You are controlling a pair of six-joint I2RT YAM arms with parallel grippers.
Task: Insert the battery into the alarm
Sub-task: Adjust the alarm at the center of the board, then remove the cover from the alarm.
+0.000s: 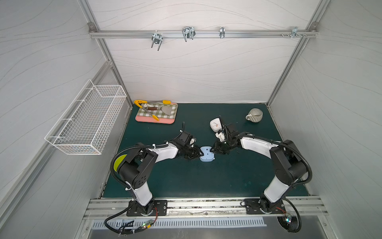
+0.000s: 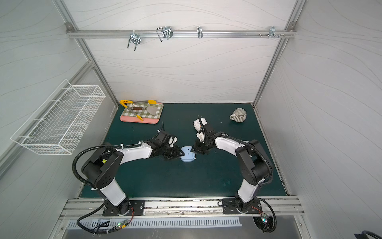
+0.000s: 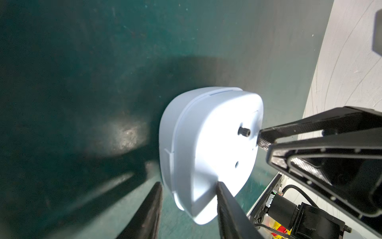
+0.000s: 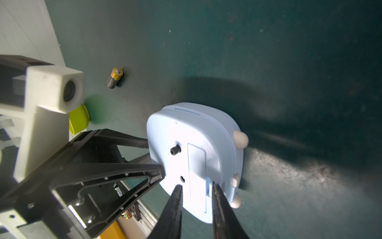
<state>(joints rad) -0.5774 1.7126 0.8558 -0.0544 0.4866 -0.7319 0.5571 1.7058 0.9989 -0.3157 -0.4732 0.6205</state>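
Battery (image 4: pixel 115 78) first, since it sits furthest left. It lies on its side on the green worktop (image 1: pixel 186 178), well apart from the alarm, and only the right wrist camera shows it. Expect a small, stiff, smooth metal cylinder that will roll, so take it across the barrel at mid-length.

Your left tool (image 3: pixel 189 186) is closed on the left edge of the alarm (image 1: pixel 207 154), one finger against the side wall and one on the back. That alarm lies face down mid-worktop, a pale blue plastic shell with rounded corners. Judge it light, hollow and slick, likely to skate on the worktop unless you pin it by its rim. Its back carries a small black knob (image 4: pixel 175 150) and a long raised battery cover (image 4: pixel 197 165).

Your right tool (image 4: pixel 196 187) stands narrow astride that cover's end, but you cannot tell from these views whether it truly pinches. Thin cover plastic may flex, so pry gently.
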